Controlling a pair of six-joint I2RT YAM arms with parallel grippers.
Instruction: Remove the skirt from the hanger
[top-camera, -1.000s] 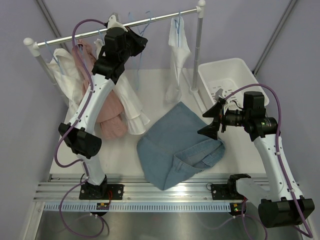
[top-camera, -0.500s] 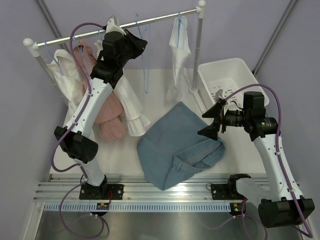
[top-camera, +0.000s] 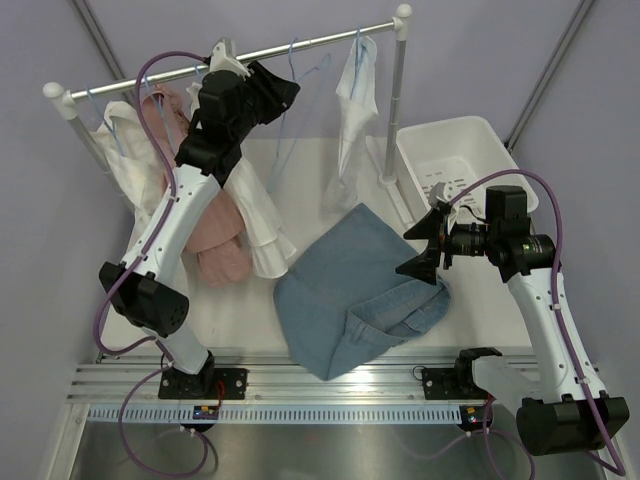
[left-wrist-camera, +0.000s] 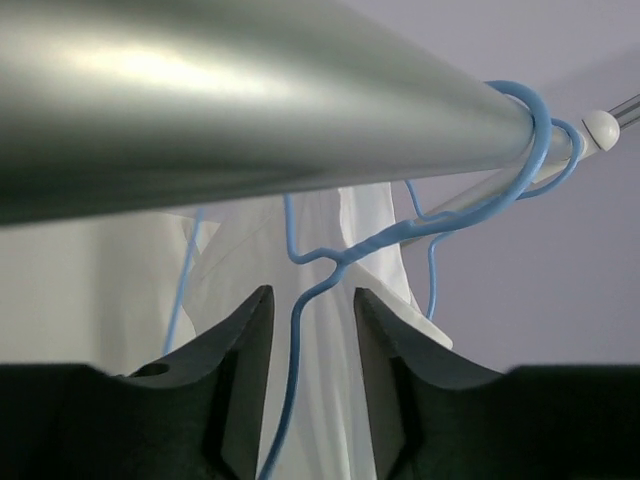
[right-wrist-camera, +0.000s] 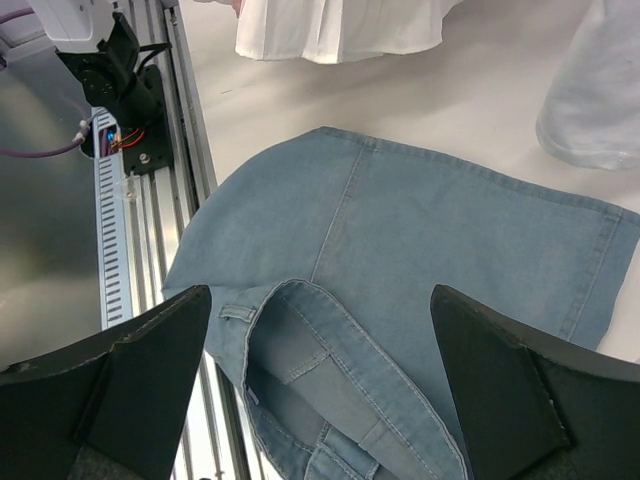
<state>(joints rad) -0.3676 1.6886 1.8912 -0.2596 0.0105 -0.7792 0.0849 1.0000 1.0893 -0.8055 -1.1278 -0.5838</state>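
Observation:
The blue denim skirt (top-camera: 350, 295) lies flat on the white table, off the hanger; it also shows in the right wrist view (right-wrist-camera: 430, 240). The bare blue wire hanger (top-camera: 280, 140) hangs on the metal rail (top-camera: 320, 38). My left gripper (top-camera: 285, 97) is up at the rail. In the left wrist view its jaws (left-wrist-camera: 311, 295) are open, with the hanger wire (left-wrist-camera: 297, 320) running between them, close to the left finger. My right gripper (top-camera: 420, 245) is wide open and empty, hovering over the skirt's right edge (right-wrist-camera: 320, 290).
On the rail hang a white garment (top-camera: 355, 110) at the right, and pink (top-camera: 215, 240) and white clothes (top-camera: 260, 215) at the left. A white basket (top-camera: 470, 135) stands at the back right. The rack's right post (top-camera: 397, 110) stands beside the basket.
My left gripper has moved slightly at the rail. The blue hanger has swung and now tilts. The right arm and the skirt have not moved.

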